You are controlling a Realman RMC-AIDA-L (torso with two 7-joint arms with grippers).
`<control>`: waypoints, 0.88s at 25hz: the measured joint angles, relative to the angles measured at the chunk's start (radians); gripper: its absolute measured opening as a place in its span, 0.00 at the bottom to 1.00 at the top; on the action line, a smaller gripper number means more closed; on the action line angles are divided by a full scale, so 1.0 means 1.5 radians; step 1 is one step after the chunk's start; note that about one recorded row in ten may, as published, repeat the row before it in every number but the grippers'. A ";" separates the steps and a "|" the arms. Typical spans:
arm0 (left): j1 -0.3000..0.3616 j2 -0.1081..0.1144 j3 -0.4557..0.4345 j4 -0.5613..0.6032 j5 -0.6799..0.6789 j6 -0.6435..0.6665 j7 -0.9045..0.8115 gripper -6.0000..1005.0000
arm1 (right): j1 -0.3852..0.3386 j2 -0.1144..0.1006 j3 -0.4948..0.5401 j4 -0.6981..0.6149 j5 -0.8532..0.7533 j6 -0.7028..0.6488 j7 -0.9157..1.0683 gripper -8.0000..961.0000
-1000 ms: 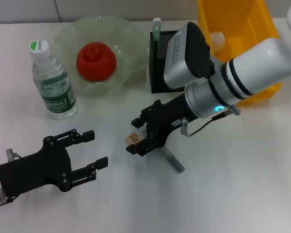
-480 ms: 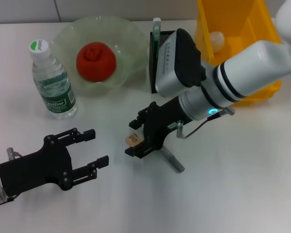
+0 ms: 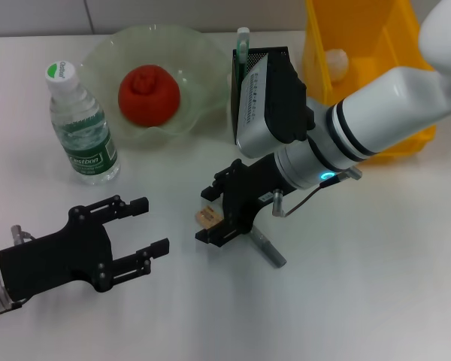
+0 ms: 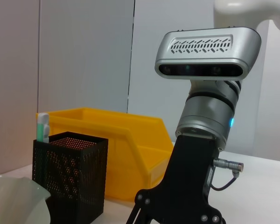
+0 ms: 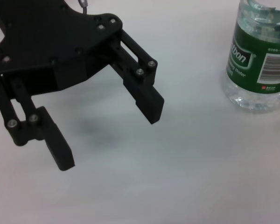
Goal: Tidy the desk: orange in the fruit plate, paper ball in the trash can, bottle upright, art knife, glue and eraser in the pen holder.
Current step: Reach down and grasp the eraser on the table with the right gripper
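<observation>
A small tan eraser [image 3: 205, 217] lies on the white desk between the fingers of my right gripper [image 3: 209, 214], which is open and straddles it from above. The grey art knife [image 3: 267, 247] lies just right of that gripper. My left gripper [image 3: 149, 224] hovers open and holds nothing at the lower left, and it also fills the right wrist view [image 5: 107, 128]. The orange [image 3: 149, 94] sits in the green fruit plate [image 3: 98, 56]. The bottle [image 3: 79, 128] stands upright. A glue stick [image 3: 243, 45] stands in the black pen holder [image 3: 243, 124]. The paper ball [image 3: 336, 64] rests in the yellow trash can [image 3: 376, 30].
The pen holder [image 4: 70, 172] and the trash can [image 4: 126, 144] stand close behind my right arm. The bottle [image 5: 261, 60] is near my left gripper. The desk's front right shows bare white surface.
My right arm has shifted slightly down over the eraser. The eraser, the knife and my left gripper have stayed put.
</observation>
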 joint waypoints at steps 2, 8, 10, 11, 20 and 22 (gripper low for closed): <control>-0.001 0.000 0.000 0.000 -0.001 0.000 0.000 0.69 | 0.000 0.000 0.000 0.000 0.000 0.002 0.000 0.76; -0.002 0.000 -0.002 0.002 -0.001 0.000 0.000 0.69 | -0.002 0.000 -0.004 0.001 0.002 0.010 0.001 0.75; -0.003 0.000 -0.002 0.002 -0.001 0.000 0.000 0.69 | -0.002 0.000 -0.008 0.002 0.004 0.011 0.001 0.74; -0.004 0.000 -0.003 0.002 -0.001 0.000 0.000 0.69 | -0.002 0.000 -0.011 0.003 0.006 0.011 0.001 0.70; -0.007 -0.001 -0.004 0.002 -0.001 0.000 0.000 0.69 | 0.000 0.000 -0.016 0.009 0.007 0.019 0.002 0.49; -0.007 -0.001 -0.004 0.002 -0.001 0.000 0.000 0.69 | -0.001 0.000 -0.017 0.009 0.007 0.019 0.002 0.46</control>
